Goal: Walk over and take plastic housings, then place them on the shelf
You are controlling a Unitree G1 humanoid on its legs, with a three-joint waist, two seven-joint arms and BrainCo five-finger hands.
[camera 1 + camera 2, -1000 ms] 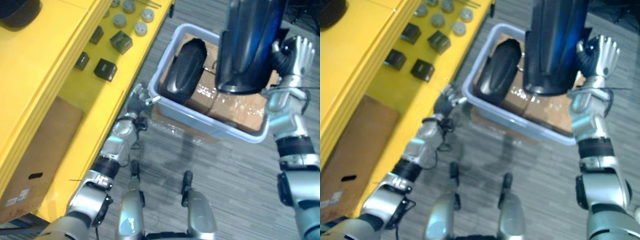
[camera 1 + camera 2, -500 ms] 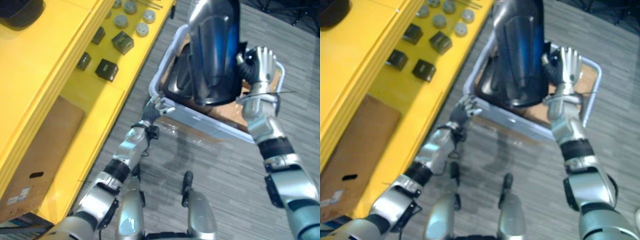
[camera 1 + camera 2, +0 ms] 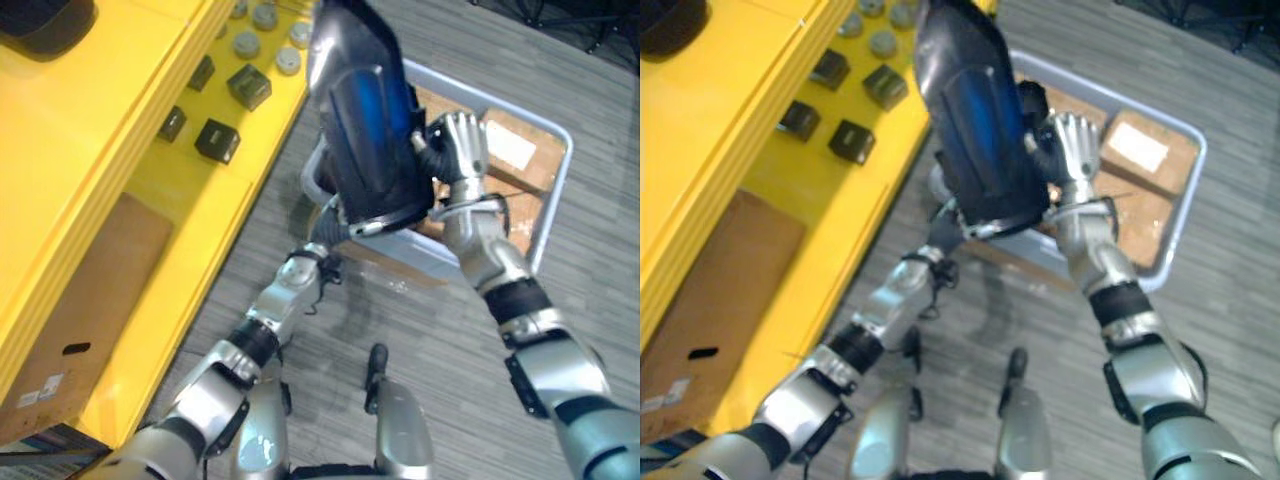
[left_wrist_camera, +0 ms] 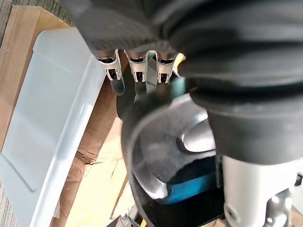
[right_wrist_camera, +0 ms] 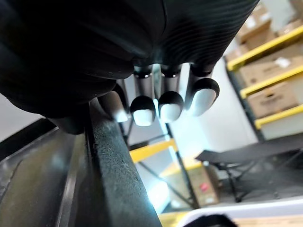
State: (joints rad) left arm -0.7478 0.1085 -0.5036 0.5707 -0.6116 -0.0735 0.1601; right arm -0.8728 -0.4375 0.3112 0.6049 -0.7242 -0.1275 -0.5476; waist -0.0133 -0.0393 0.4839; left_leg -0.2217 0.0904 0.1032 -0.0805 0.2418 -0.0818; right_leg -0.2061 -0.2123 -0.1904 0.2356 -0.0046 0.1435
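Above the grey bin (image 3: 552, 196), in front of you, the robot is holding one big dark plastic housing (image 3: 365, 120) up in the air w/ its right hand only. It's glossy w/ a blue sheen and is tilting, w/ its upper end leaning toward the yellow shelf (image 3: 110, 110) and overlapping the shelf's front edge in the eye views. Its lower rim is hanging over the near-left corner of the bin, so it's touching neither shelf nor bin.

R side: the right hand (image 3: 458, 148) is gripping the housing's side edge. Its back is facing the camera, and in the right wrist view you're seeing its fingers (image 5: 170, 106) curling over the thick dark rim, w/ the rim running between them and the rest of the hand.

L side: the left hand (image 3: 328, 232) is sitting open beside the lower rim, not propping it yet. In the left wrist view its fingers (image 4: 138, 71) are reaching out straight near the rim, not wrapping it. The thumb isn't clear enough to call.

Inside the bin, cardboard boxes (image 3: 510, 145) are lying flat, and the bin is standing on the grey floor (image 3: 440, 340) just beside the shelf.

On the shelf's mid level, black blocks (image 3: 216, 140) are sitting near grey round parts (image 3: 246, 44). A cardboard box (image 3: 85, 290) is standing on the level below, and a dark object (image 3: 45, 18) is lying on the top level.
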